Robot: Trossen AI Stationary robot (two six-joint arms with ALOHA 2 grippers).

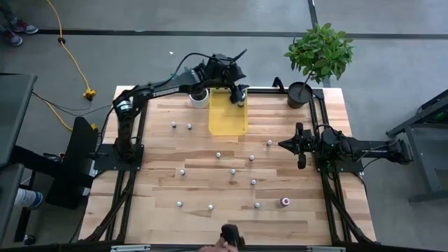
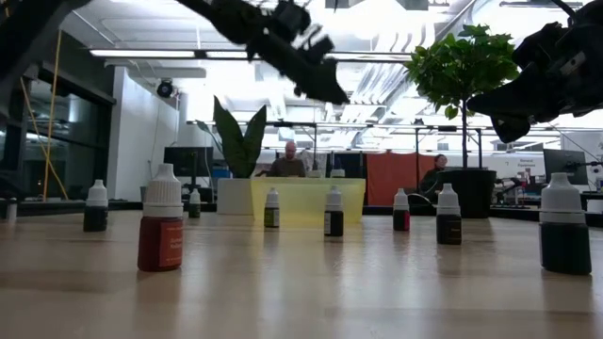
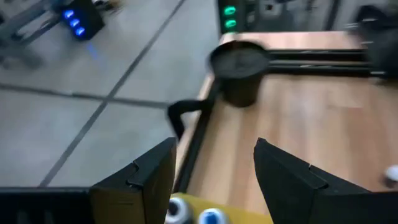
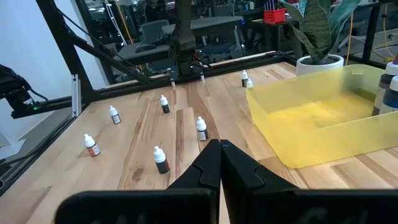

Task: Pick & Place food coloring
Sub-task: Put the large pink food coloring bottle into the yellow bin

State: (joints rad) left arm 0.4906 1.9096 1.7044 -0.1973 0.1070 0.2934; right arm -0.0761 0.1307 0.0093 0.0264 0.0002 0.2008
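Several food coloring bottles stand upright and scattered on the wooden table, such as one near the middle and a red one close to the low camera. Two more bottles stand in the far corner of the translucent yellow tray. My left gripper hovers open above that corner, with nothing between its fingers. My right gripper waits shut at the table's right side, clear of every bottle.
A black plant pot stands at the far right corner and a white pot just left of the tray. A black frame rail runs along the far edge. People sit in the room beyond the table.
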